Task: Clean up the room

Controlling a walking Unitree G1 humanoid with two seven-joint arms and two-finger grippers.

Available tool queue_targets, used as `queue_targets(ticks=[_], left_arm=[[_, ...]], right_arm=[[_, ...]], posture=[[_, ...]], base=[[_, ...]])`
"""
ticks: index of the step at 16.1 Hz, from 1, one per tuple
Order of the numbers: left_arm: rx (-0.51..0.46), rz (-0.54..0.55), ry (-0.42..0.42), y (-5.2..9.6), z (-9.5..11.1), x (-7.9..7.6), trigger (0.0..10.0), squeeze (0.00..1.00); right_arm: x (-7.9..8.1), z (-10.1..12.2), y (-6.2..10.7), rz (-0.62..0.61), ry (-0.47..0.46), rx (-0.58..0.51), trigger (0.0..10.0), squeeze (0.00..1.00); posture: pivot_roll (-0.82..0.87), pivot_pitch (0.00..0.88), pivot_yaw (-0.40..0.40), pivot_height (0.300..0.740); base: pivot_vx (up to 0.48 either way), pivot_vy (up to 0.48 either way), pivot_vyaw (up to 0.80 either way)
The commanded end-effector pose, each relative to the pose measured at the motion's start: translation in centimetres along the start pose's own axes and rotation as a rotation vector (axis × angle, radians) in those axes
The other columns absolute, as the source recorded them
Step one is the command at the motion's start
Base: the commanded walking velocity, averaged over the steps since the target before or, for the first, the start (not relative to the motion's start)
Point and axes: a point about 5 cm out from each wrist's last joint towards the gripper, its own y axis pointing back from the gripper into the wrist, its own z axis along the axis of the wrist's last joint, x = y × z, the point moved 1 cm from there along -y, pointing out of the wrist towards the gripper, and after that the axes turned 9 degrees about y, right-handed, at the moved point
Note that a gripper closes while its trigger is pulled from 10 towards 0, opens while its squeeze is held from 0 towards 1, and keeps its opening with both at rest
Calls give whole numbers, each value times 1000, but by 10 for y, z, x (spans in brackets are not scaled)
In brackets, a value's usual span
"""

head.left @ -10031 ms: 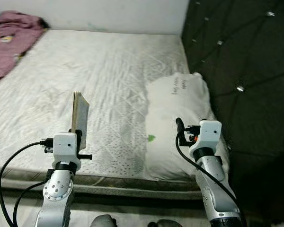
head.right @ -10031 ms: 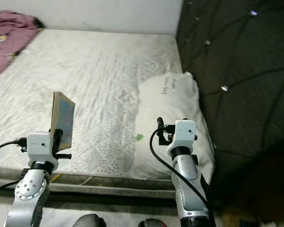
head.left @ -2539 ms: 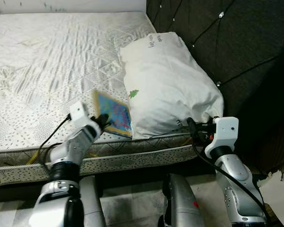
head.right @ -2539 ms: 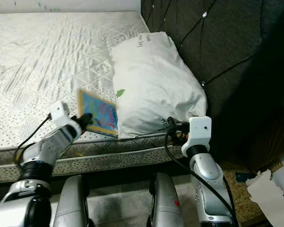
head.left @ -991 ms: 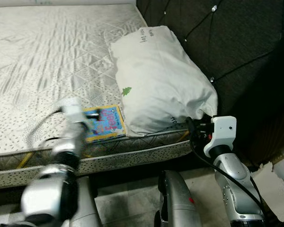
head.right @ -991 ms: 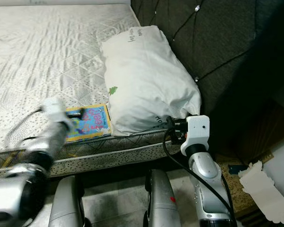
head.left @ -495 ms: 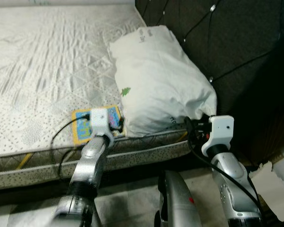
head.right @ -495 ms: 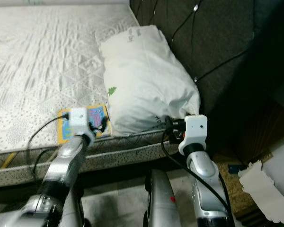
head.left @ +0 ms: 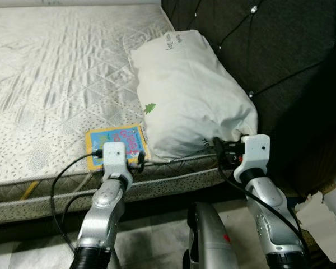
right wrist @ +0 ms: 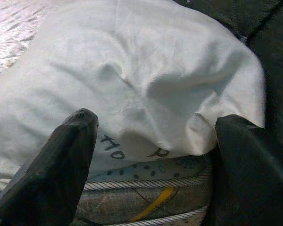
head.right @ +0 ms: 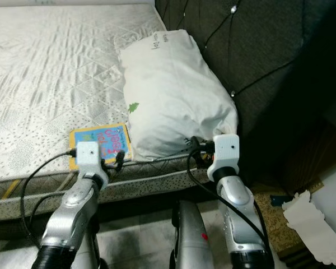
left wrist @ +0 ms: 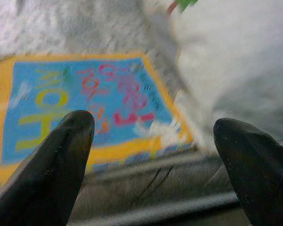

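Note:
A colourful picture book (head.left: 115, 144) with a yellow border lies flat on the white mattress (head.left: 56, 73), near its front edge and against a white pillow (head.left: 190, 95). My left gripper (left wrist: 155, 123) is open just off the book's near edge, holding nothing; the cover (left wrist: 85, 99) shows between its fingers. My right gripper (head.left: 219, 152) is open too, level with the bed's edge at the pillow's front right corner (right wrist: 146, 89), not touching it.
A dark tufted headboard (head.left: 280, 56) rises right of the pillow. Torn white paper (head.left: 325, 210) lies on the floor at the far right. My own legs (head.left: 210, 235) stand against the bed frame. A yellow strap (head.left: 28, 190) runs under the mattress edge.
The left gripper held the book upright ten seconds ago, then laid it flat beside the pillow and let go. It has since drawn back to the bed's edge. The view shifted toward the headboard.

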Motion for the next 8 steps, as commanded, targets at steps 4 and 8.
queue_targets(ticks=[4,8], left_arm=[[87,128,100,12,-11,18,10000,1000],[120,209,154,16,-12,33,10000,922]], right_arm=[[-2,-1,-4,0,11,3,10000,0],[0,-1,-5,15,14,5,10000,0]], posture=[[-33,31,-50,537],[-33,31,-50,537]], base=[[0,0,0],[0,0,0]])
